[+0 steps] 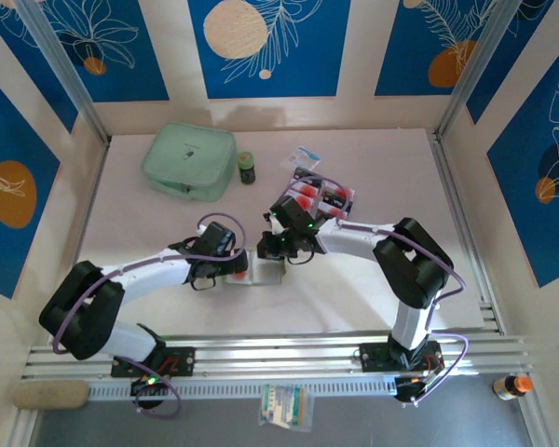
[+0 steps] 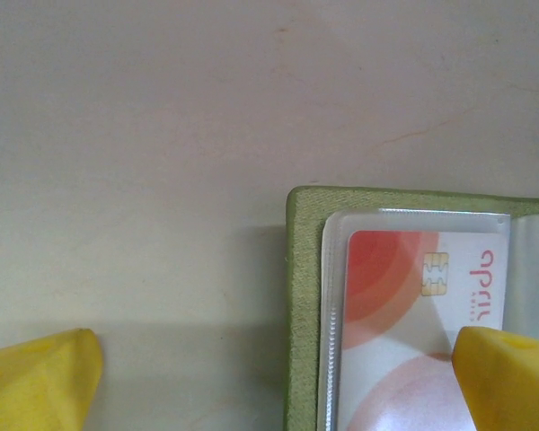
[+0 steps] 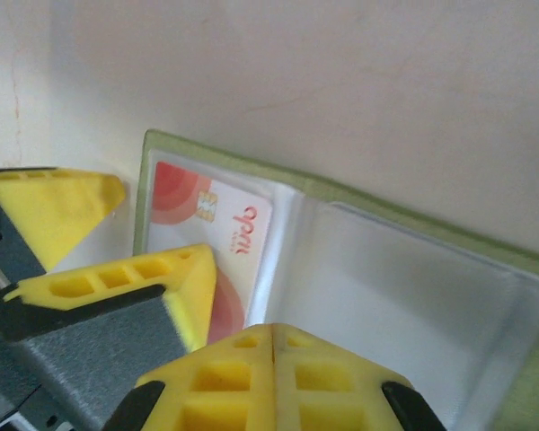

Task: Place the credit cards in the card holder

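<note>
The left gripper [image 2: 277, 359] is spread wide and empty, low over the left edge of the open card holder [image 2: 301, 287]: one yellow finger hangs over bare table [image 2: 162, 135], the other over the clear sleeve where a red-and-white card [image 2: 395, 296] sits fully tucked in. Just beside it, the right gripper [image 3: 273, 346] is clenched shut with nothing visible between its fingers, poised above the empty sleeves on the holder's other half. The olive-green holder lies flat and open on the table between the two arms. The loose credit cards [image 1: 321, 196] lie in a small heap further back, well apart from it. The likely trouble: the holder is light and nothing pins it, so a finger brushing the slick sleeve could slide it, fold it shut, or drag the seated card back out. The two grippers are also crowded close together and could knock each other.
</note>
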You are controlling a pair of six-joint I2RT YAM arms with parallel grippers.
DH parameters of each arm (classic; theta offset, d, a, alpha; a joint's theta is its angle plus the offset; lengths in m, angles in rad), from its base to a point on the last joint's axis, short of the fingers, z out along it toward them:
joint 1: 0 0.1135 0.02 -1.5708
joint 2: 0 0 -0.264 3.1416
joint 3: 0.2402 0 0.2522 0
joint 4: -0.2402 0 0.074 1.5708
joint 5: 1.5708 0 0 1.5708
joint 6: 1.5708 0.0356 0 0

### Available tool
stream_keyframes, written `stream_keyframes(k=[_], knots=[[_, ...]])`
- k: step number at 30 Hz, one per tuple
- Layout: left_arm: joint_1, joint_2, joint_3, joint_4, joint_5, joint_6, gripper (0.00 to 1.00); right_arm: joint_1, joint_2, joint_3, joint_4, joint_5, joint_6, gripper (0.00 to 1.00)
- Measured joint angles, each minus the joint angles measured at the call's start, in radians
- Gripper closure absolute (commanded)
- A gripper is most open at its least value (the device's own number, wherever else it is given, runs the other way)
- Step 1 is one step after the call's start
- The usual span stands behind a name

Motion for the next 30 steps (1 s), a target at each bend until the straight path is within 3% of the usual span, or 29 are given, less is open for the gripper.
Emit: stream_keyframes(k=[30], knots=[[-0.001,-0.023,-0.058,0.138,0.061,0.036,0.00,0.006,0.096,-0.006,0.033,-0.017,-0.002,0.98]])
